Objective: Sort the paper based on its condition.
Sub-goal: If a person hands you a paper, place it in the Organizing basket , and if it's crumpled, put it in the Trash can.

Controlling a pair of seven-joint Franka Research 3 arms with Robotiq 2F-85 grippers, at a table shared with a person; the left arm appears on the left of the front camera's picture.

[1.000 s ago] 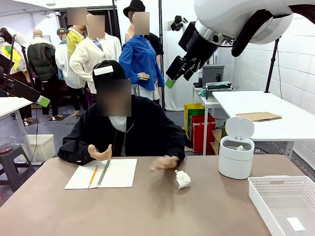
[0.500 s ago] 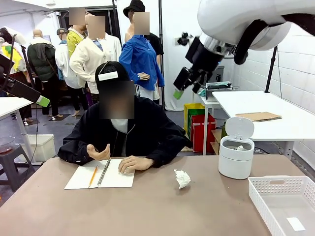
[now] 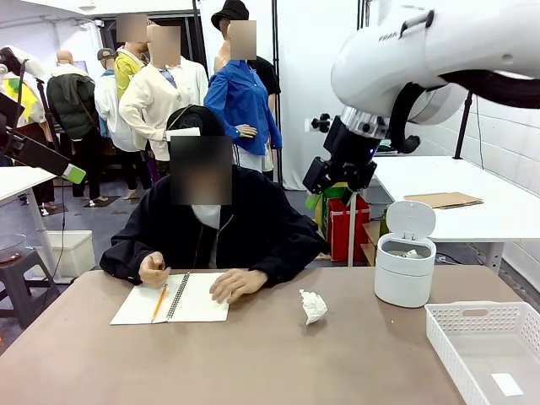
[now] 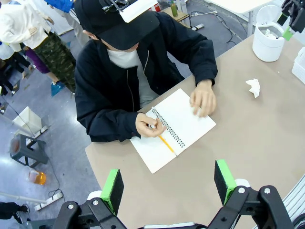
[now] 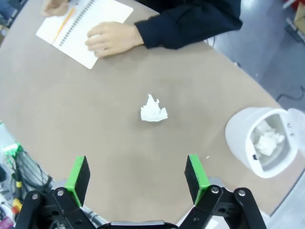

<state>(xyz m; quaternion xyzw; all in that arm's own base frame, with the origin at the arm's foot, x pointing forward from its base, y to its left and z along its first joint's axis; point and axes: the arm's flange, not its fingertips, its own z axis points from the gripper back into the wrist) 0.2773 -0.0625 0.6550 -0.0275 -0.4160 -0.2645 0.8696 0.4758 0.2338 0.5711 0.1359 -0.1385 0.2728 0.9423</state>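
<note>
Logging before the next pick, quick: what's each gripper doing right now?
Left gripper: open, holding nothing.
Right gripper: open, holding nothing, high above the paper wad.

A person (image 3: 240,228) in a black jacket and cap sits at the far side of the brown table (image 3: 253,363). An open spiral notebook (image 3: 198,297) lies before them, with an orange pencil (image 3: 159,302) across one page. To the right stands a white bin (image 3: 403,283), its lid (image 3: 410,219) up. A white slotted basket (image 3: 445,337) sits nearer the corner. A cardboard sheet (image 3: 443,200) lies on the white table (image 3: 498,215) behind.
</note>
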